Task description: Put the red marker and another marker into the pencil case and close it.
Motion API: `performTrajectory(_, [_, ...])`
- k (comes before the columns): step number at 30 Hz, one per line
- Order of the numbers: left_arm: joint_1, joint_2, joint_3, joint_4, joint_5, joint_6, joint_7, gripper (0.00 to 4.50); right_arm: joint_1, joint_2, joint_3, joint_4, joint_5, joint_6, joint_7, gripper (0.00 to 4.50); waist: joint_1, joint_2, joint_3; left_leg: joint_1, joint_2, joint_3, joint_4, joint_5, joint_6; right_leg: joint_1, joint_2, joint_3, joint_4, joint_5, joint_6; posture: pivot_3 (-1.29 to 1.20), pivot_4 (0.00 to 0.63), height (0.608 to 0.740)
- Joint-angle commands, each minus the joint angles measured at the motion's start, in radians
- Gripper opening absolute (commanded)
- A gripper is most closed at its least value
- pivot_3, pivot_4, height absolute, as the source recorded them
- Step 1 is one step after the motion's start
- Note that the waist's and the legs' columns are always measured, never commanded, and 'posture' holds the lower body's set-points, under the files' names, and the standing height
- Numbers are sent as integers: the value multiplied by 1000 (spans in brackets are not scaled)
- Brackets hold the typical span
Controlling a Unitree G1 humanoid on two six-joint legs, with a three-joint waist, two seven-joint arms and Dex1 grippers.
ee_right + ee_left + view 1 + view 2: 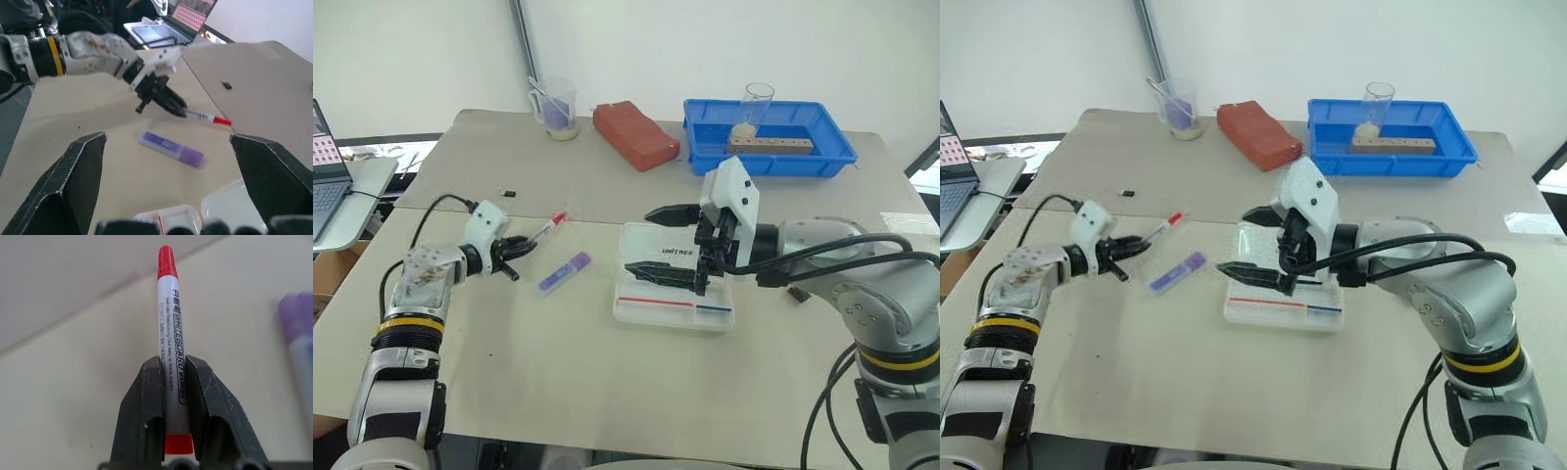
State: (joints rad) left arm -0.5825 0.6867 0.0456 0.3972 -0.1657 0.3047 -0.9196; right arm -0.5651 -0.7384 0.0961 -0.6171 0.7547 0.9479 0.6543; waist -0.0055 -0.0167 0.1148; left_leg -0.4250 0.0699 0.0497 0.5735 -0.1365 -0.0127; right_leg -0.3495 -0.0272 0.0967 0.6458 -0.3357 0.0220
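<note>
On table: one red marker point(172, 357) gripped by left pincer point(516, 257); right pincer point(658, 243) wide, empty.

Head pair high, wrist cameras low and close

Both eye views look forward and down over the desk point(607, 382); the left wrist view sits tight behind the red marker point(170, 347), which the right wrist view also shares from farther off.

I am working in what looks like a lab or test room: plain beige tables point(607, 186), a laptop point(328, 181) running beside me, a blue tray point(769, 147) holding glassware.
</note>
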Motion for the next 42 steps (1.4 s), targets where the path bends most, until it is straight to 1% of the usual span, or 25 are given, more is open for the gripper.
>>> performTrajectory(1, [-67, 44, 1, -295, -66, 63, -59, 171, 125, -104, -75, -31, -61, -74, 66, 4447, 5, 0, 0, 0, -1, 1, 0, 0, 0, 0, -1, 0, 0, 0, 0, 0, 150, 740])
performTrajectory(5, [-120, -14, -103, -480, -111, 137, -102, 171, 259, -191, -140, -47, -82, -108, 115, 4447, 7, 4, -2, 2, -1, 3, 1, 0, 0, 3, -2, 1, -2, 0, 0, 0, 150, 740])
performTrajectory(9, [-131, -95, -238, -535, -90, 137, -132, 171, 335, -241, -228, -79, -47, -80, 146, 4447, -2, 5, -3, 4, -1, 1, 1, 0, 0, 5, 0, 2, -3, -2, 3, 0, 150, 740])
performTrajectory(10, [-130, -108, -276, -520, -65, 113, -139, 171, 355, -253, -245, -86, -43, -78, 155, 4447, -6, 5, -3, 3, -1, 0, 1, 0, 0, 5, 1, 3, -3, -2, 3, 0, 150, 740])
performTrajectory(12, [-123, -132, -370, -441, 27, -11, -149, 171, 395, -268, -277, -102, -33, -68, 159, 4447, -12, 5, -3, 4, -1, -2, 1, 0, 0, 6, 3, 3, -3, -2, 3, 0, 150, 740])
performTrajectory(14, [-119, -166, -424, -380, 63, -77, -159, 171, 420, -271, -295, -115, -32, -60, 149, 4447, -13, 3, -2, 4, -1, -4, 1, 0, 0, 6, 3, 3, -4, -2, 3, 0, 150, 740])
performTrajectory(18, [-124, -222, -499, -269, 119, -189, -188, 171, 455, -236, -306, -146, -29, -45, 82, 4447, -9, 2, -1, 4, -2, -4, 1, 0, 0, 7, 3, 4, -4, -2, 3, 0, 150, 740])
performTrajectory(21, [-117, -245, -518, -223, 141, -228, -199, 171, 471, -202, -292, -173, -29, -35, 27, 4447, -8, 1, 0, 3, -3, -4, 2, 0, 0, 7, 2, 3, -5, -2, 4, 0, 150, 740])
performTrajectory(27, [-105, -267, -507, -213, 151, -233, -195, 171, 467, -173, -277, -194, -15, -19, -14, 4447, -7, 1, 0, 3, -3, -5, 2, 0, 0, 7, 2, 3, -5, -3, 4, 0, 150, 740])
performTrajectory(28, [-103, -271, -500, -212, 149, -228, -189, 1187, 459, -172, -271, -190, -14, -19, -17, 4447, -8, 1, 0, 3, -3, -5, 2, 0, 0, 7, 2, 3, -5, -3, 4, 0, 150, 740])
performTrajectory(30, [-101, -275, -491, -212, 147, -219, -183, 1973, 449, -172, -265, -185, -12, -19, -20, 4447, -8, 1, 0, 3, -3, -5, 2, 0, 0, 7, 2, 3, -5, -3, 5, 0, 150, 740])
performTrajectory(33, [-94, -268, -473, -250, 124, -185, -195, 3483, 425, -175, -250, -167, -14, -22, -15, 4447, -8, 1, 0, 3, -3, -5, 2, 0, 0, 7, 2, 3, -5, -3, 5, 0, 150, 740])
performTrajectory(35, [-86, -247, -440, -298, 116, -159, -184, 4478, 396, -177, -228, -147, -21, -31, -2, 4447, -9, 2, -1, 3, -3, -5, 2, 0, 0, 7, 2, 3, -4, -3, 4, 0, 150, 740])
performTrajectory(39, [-79, -215, -333, -387, 59, -42, -137, 4478, 332, -175, -181, -113, -30, -42, 24, 4447, -9, 3, -1, 3, -2, -5, 2, 0, 0, 7, 3, 3, -4, -3, 5, 0, 150, 740])
performTrajectory(42, [-40, -175, -235, -394, 58, 7, -58, 4478, 245, -134, -117, -84, -35, -45, 27, 4447, -12, 3, -1, 4, -2, -5, 2, 0, 0, 7, 3, 3, -4, -3, 5, 0, 150, 740])
